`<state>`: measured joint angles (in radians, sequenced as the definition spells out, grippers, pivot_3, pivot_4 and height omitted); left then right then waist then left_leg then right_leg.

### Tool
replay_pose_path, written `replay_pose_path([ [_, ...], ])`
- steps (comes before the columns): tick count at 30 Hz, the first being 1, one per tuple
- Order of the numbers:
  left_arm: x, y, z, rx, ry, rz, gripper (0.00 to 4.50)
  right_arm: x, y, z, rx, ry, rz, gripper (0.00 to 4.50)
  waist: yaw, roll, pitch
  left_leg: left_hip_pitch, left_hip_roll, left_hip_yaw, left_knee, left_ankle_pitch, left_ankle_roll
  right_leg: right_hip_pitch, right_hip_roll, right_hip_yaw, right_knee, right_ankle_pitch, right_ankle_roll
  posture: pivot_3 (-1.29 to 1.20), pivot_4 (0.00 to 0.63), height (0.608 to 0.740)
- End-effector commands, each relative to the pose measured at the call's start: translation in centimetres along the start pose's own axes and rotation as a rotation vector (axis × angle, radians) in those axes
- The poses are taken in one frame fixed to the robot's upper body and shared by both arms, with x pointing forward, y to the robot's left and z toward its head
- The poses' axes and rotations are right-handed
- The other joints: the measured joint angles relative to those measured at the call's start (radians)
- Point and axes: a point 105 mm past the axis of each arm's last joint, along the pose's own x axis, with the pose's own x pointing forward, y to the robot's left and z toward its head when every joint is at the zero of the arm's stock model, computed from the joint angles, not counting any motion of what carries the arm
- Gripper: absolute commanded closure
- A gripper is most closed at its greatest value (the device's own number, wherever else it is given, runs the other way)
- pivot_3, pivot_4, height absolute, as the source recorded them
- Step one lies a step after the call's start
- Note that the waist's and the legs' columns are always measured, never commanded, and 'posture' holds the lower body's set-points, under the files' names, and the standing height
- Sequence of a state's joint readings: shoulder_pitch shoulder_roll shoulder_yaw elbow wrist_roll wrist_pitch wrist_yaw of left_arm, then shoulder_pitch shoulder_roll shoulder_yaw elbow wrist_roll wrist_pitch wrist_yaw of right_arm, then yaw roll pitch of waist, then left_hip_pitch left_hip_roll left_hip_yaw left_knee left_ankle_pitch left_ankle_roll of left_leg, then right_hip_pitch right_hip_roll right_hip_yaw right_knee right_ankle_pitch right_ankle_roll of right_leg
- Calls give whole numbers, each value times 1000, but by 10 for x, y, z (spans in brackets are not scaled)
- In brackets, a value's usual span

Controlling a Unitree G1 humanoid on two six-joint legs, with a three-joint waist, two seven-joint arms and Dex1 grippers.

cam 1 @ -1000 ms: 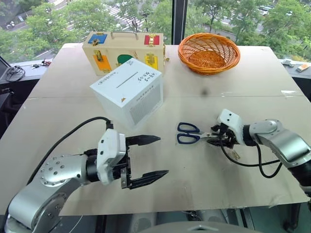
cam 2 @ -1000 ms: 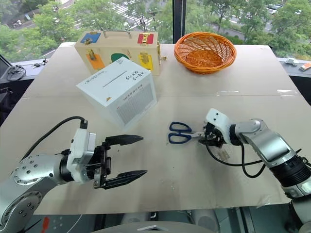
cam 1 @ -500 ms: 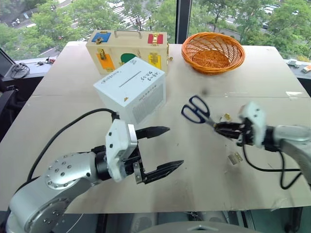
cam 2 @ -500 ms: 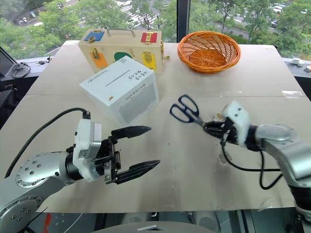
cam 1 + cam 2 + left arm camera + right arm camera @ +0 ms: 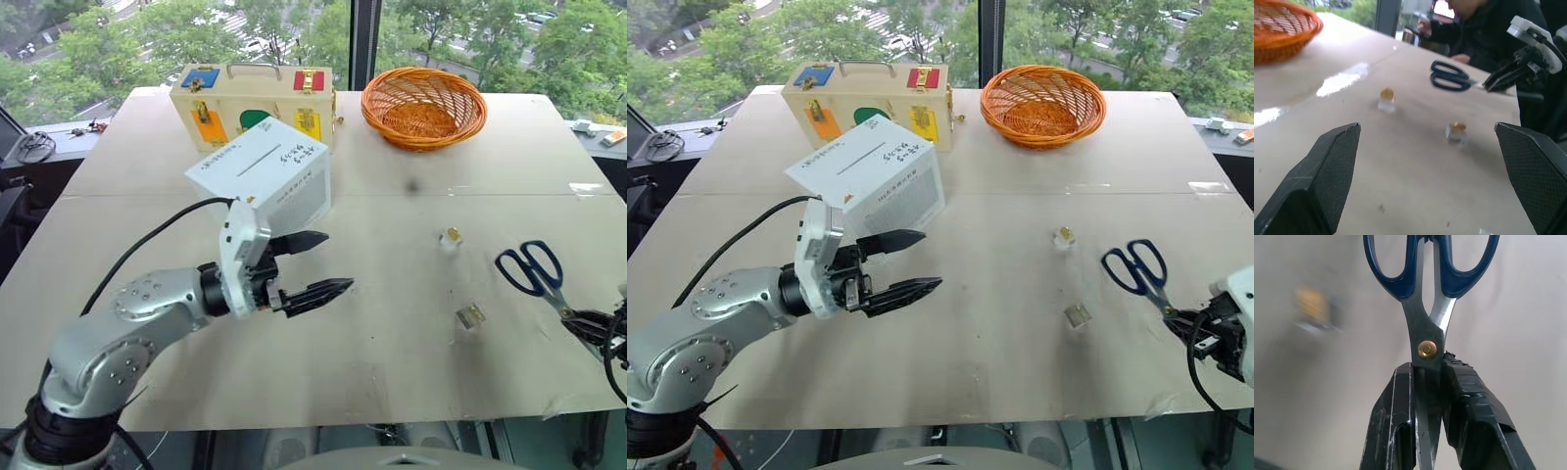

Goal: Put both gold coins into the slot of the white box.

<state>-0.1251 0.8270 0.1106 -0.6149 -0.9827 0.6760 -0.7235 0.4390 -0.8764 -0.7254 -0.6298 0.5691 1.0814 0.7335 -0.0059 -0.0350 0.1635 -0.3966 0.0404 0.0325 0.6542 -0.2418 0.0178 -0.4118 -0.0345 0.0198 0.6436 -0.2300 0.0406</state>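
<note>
— Looking for the two small shiny gold coins: where, measured from the left gripper (image 5: 312,264) with its two black fingers?

— Well out past its fingertips, toward the right side of the pale tabletop (image 5: 411,333). One gold coin (image 5: 453,234) perched on a tiny clear plastic holder (image 5: 1385,105), farther from the robot; the other gold coin (image 5: 471,314) on a second clear holder (image 5: 1455,135), nearer. Both framed between the fingers in the left wrist view, untouched.

— And that gripper's state?

— Spread wide, empty, hanging above the table and pointing across toward the right.

— White cube-shaped box (image 5: 263,176) with black handwriting?

— Just behind the left gripper, close to the upper finger, not clearly touching. Thin dark slot (image 5: 259,161) on the written top face, nothing in it.

— Right gripper (image 5: 1193,331)?

— Down at the near right edge, clenched on the steel blades of the blue-handled scissors (image 5: 534,269), handles pointing away from it. Nearer coin lying between the two grippers, closer to the right one but clearly apart from the scissors.

— Anything else around?

— Beyond the white box, a wooden case with coloured panels (image 5: 253,101); to its right, an orange woven basket (image 5: 423,106). Person in dark clothing (image 5: 1488,29) beyond the table's edge in the left wrist view.
</note>
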Motion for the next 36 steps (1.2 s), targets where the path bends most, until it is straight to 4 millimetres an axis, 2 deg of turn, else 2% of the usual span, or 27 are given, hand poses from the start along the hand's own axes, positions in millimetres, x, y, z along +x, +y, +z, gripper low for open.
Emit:
replay_pose_path([
  [1, -20, 13, 4, 69, 1, -68, 0, 25, -20, -14, 4, 39, -58, 4241, -8, 0, 0, 0, 0, 0, 0, 0, 0, 0, 0, 0, 0, 0, 0, 0, 150, 740],
  [4, -24, 19, 2, 106, 22, -113, 0, 40, -28, -22, 1, 65, -59, 4241, -8, 1, 1, 0, 0, 1, 0, 0, 0, -1, 0, 2, 0, 0, -1, 0, 150, 740],
  [5, -24, 23, 3, 122, 25, -124, 0, 43, -29, -21, 6, 59, -52, 3229, -6, 1, 1, -1, 0, 1, 0, 0, 0, -1, 0, 2, 0, 0, 0, 0, 150, 740],
  [6, -22, 29, 2, 129, 26, -129, 0, 43, -27, -19, -1, 52, -33, 2952, -5, 0, 0, -1, -1, 1, 0, 0, 0, -1, 0, 2, 0, 0, 0, 0, 150, 740],
  [9, -13, 43, -22, 128, 36, -147, 0, 36, -28, -10, -29, 18, -45, 1525, 0, 3, -1, -3, -1, 0, -1, 0, 0, -1, 0, 1, -1, 0, 0, 0, 150, 740],
  [12, -7, 41, -41, 131, 60, -215, 0, 16, -15, 22, -57, -136, -22, 75, 4, 5, -2, -3, -2, 1, -1, 0, 0, -1, 0, 2, -1, 0, 0, 0, 150, 740],
  [14, -8, 36, -50, 130, 68, -249, 0, 5, 1, 37, -106, -192, 8, 30, 1, 4, -2, -4, -1, 0, -1, 0, 0, -2, 1, 2, -1, 1, 2, 0, 150, 740],
  [16, -9, 27, -63, 111, 69, -287, 0, 0, 33, 50, -159, -240, 77, 30, -3, 5, -2, -3, 0, -1, -2, 0, 0, -2, 1, 1, -1, 2, 3, 0, 150, 740],
  [17, -10, 24, -67, 110, 69, -299, 0, -1, 42, 52, -165, -251, 97, 30, -4, 5, -2, -2, 1, -1, -3, 0, 0, -2, 1, 1, -1, 1, 3, 0, 150, 740],
  [21, -9, 26, -70, 103, 37, -267, 0, 14, 79, 55, -182, -290, 144, 30, 1, 4, -2, -3, 1, -2, -2, 0, 0, -1, 1, -1, -1, -1, 1, 0, 150, 740],
  [24, -3, 24, -67, 119, 34, -269, 0, 26, 89, 53, -128, -292, 144, 30, 2, 3, -2, -3, 1, -3, 0, 0, 0, -1, -1, 0, -1, 0, 1, 0, 150, 740],
  [28, 3, 24, -64, 139, 43, -264, 0, 40, 90, 47, -92, -247, 105, 30, 2, 3, -2, -3, 1, -5, 0, 0, 0, -1, -2, 3, -1, 0, 1, 0, 150, 740],
  [31, 5, 24, -60, 132, 34, -241, 0, 44, 94, 45, -81, -233, 124, 786, 1, 4, -2, -3, -1, -5, 0, 0, 0, -1, -1, 2, -1, 0, 0, 0, 150, 740],
  [33, 6, 24, -60, 126, 28, -230, 0, 45, 95, 42, -90, -216, 119, 1657, 0, 4, -2, -3, -1, -7, -1, 0, 0, -1, -1, 2, -1, 0, 0, 0, 150, 740],
  [36, 5, 24, -59, 123, 25, -227, 0, 48, 96, 37, -87, -190, 123, 1657, -1, 4, -2, -4, -1, -9, -2, 0, 0, -1, 0, -1, -1, 0, 0, 0, 150, 740],
])
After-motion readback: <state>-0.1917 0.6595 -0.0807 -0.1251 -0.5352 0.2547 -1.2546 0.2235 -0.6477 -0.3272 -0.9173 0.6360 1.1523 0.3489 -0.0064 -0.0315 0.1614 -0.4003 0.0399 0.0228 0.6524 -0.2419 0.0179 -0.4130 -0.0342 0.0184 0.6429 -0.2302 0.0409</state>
